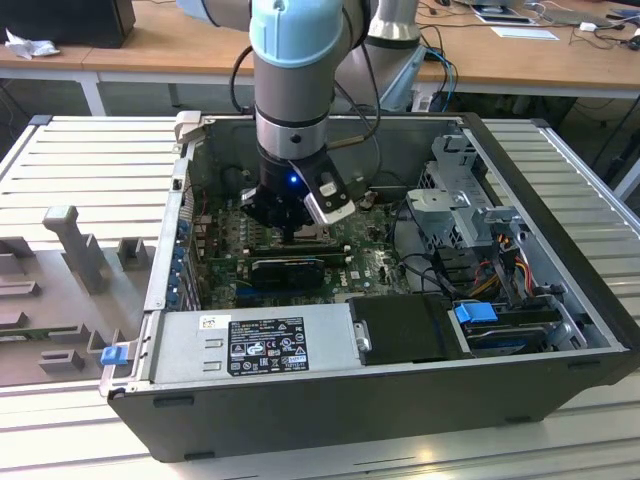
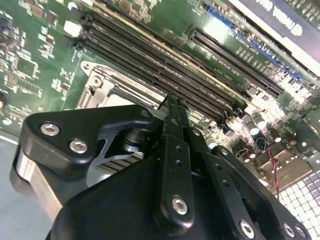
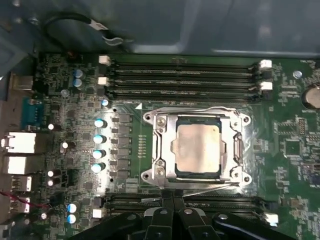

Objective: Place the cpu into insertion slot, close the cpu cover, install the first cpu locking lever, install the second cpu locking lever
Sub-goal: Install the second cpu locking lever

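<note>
cpu (image 3: 196,146) sits under shut cpu cover (image 3: 162,145); pincer (image 3: 172,197) closed, empty.

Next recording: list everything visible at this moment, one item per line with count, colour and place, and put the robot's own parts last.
cpu: one, pale silver-beige, seated in the insertion slot.
insertion slot: one, dark rim showing around the chip, on the circuit board.
cpu cover: one, silver frame, closed flat around the chip.
circuit board: one, green, floor of the computer case.
long memory slots: a row of black ones, beside the socket.
computer case: one, dark, open, on the slatted table.
power-supply box: one, grey, near edge of the case.
slatted table: one, pale grey, under the case.
arm: one, pale blue and grey, reaching down into the case.
gripper: one, black, at the socket's edge, fingers together.
</note>
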Robot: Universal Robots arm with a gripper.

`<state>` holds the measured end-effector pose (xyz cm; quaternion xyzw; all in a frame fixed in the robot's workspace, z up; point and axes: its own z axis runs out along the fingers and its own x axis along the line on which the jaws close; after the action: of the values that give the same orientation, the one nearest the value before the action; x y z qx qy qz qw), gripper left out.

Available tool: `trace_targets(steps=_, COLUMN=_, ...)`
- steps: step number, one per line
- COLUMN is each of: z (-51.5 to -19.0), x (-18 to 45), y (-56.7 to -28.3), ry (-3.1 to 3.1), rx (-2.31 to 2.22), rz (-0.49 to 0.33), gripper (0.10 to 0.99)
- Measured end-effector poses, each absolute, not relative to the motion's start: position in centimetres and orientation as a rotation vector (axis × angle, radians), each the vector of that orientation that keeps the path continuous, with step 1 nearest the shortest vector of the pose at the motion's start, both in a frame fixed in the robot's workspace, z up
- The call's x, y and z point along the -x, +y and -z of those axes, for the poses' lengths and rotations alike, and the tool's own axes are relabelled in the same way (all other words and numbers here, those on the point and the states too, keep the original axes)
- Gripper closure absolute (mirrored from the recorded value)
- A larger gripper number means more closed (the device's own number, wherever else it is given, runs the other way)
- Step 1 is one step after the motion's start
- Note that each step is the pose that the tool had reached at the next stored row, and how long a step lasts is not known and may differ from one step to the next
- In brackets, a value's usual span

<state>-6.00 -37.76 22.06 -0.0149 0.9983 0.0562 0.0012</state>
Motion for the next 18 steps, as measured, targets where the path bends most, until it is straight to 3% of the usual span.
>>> trace_targets(steps=15, z=-20.5, x=7.3, y=-38.7, ry=3.127, rx=0.071, rz=-0.261, gripper=0.980)
trace_targets(steps=18, z=-20.0, x=7.6, y=-38.6, ry=3.121, rx=0.075, rz=-0.315, gripper=0.980)
